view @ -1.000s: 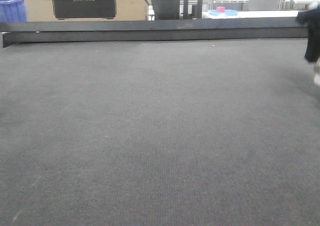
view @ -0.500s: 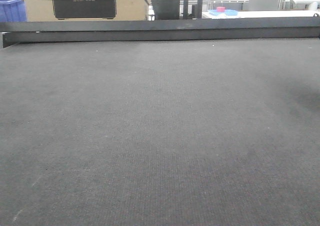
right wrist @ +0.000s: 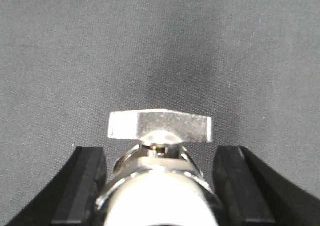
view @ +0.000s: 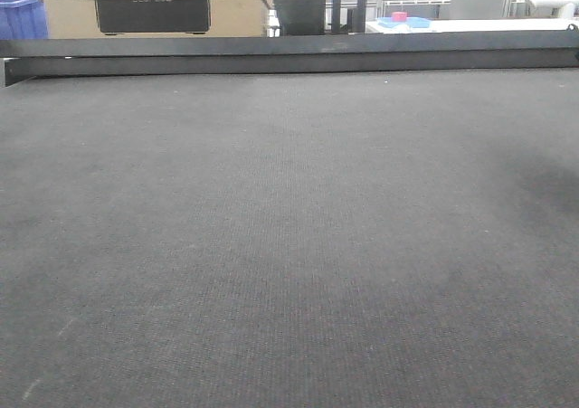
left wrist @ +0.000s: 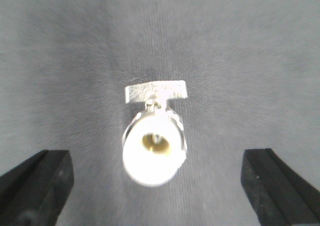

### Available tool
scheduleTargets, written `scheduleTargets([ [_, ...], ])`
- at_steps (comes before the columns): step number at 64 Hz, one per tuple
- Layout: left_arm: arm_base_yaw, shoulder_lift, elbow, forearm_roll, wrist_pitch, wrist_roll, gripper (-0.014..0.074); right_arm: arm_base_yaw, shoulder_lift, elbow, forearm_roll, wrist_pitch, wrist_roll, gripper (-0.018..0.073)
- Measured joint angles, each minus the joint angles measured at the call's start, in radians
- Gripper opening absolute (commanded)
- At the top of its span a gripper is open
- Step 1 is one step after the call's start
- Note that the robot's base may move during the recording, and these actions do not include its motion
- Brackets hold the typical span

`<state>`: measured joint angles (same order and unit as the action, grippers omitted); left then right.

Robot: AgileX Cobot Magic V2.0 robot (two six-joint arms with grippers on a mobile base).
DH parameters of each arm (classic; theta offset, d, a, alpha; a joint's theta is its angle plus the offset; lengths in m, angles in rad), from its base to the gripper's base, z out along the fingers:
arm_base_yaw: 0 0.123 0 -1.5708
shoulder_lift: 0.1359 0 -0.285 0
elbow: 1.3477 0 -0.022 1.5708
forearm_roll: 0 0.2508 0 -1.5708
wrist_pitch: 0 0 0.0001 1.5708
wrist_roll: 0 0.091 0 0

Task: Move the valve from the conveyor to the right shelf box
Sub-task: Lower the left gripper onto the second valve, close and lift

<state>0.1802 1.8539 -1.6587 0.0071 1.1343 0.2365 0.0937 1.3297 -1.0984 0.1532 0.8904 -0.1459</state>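
Observation:
The conveyor (view: pixel 289 227) fills the front view as a wide dark grey belt, and neither gripper nor any valve shows there. In the right wrist view a silvery valve (right wrist: pixel 160 126) with a flat handle and a white base sits tight between the black fingers (right wrist: pixel 90 181) of my right gripper (right wrist: pixel 160 153), which is shut on it above the belt. In the left wrist view another valve (left wrist: pixel 155 146), blurred, shows its white end toward the camera against the belt. My left gripper (left wrist: pixel 155 158) is open wide, with its fingers far out on either side and not touching the valve.
A dark metal rail (view: pixel 289 55) runs along the belt's far edge. Behind it stand a cardboard box (view: pixel 149 5), a blue crate (view: pixel 20 14) at the far left and a white table with a blue tray (view: pixel 404 21).
Earlier a dark arm with something pale under it hung at the right edge of the front view. It has moved out of that view to the right.

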Motion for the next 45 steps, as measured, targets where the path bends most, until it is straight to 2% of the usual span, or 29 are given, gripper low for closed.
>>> scheduleTargets([
  [20,0.001,0.096,0.0,0.002,-0.026,0.0,0.0578,0.0,0.0,0.0,0.0,-0.002,0.0,-0.0154],
  [27,0.001,0.104,0.0,0.002,-0.026,0.0,0.0528,0.0,0.0,0.0,0.0,-0.006,0.0,-0.0154],
  [29,0.001,0.104,0.0,0.002,-0.028,0.0,0.0497,0.0,0.0,0.0,0.0,-0.006,0.0,-0.0154],
  [36,0.001,0.104,0.0,0.002,-0.042,0.0,0.0306,0.0,0.0,0.0,0.0,-0.01,0.0,-0.0154],
  [45,0.001,0.104,0.0,0.002,-0.047,0.0,-0.0028,0.0,0.0,0.0,0.0,-0.01,0.0,-0.0154],
])
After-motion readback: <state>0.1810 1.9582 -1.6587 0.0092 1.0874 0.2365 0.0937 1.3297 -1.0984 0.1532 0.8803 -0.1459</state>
